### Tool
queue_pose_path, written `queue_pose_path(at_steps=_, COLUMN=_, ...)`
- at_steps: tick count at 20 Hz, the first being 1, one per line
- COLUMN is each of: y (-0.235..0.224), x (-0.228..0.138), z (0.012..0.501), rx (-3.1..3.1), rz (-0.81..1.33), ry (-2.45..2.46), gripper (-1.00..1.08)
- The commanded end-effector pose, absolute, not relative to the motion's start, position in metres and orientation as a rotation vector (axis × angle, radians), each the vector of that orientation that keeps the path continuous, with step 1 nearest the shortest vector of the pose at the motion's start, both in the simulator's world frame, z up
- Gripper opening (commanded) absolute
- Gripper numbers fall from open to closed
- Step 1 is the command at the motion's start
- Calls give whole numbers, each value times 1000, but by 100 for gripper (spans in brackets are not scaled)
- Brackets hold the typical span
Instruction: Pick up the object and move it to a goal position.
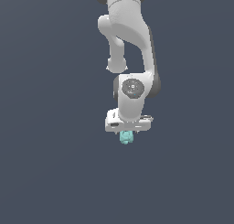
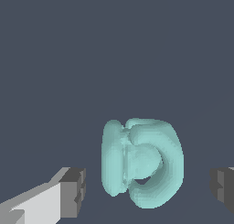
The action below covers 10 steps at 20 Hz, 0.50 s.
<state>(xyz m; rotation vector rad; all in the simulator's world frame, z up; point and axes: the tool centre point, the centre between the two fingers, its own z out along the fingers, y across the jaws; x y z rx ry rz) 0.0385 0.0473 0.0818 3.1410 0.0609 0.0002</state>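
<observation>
The object (image 2: 142, 163) is a small teal knobbly lump with loop-like bumps, lying on the flat grey ground. In the wrist view it sits between my two dark finger pads (image 2: 75, 191), with a gap on each side, so neither pad touches it. My gripper (image 2: 148, 191) is open around the object. In the exterior view the white gripper (image 1: 127, 132) points straight down, and the object (image 1: 126, 138) shows just beneath the hand. The fingers themselves are hard to make out there.
A plain dark grey surface (image 1: 50, 163) fills both views. The white arm (image 1: 130, 40) rises from the gripper toward the exterior view's upper edge. No other objects and no goal marker show.
</observation>
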Motion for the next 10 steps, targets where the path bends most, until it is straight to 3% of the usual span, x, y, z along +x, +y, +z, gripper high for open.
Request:
queue_pose_path(at_steps=1, y=47, x=38, z=71, rx=3141, rz=-1, ry=60, gripper=100)
queue_pose_path(at_steps=10, y=48, x=39, z=39, rx=3141, rz=0, ry=60, gripper=100)
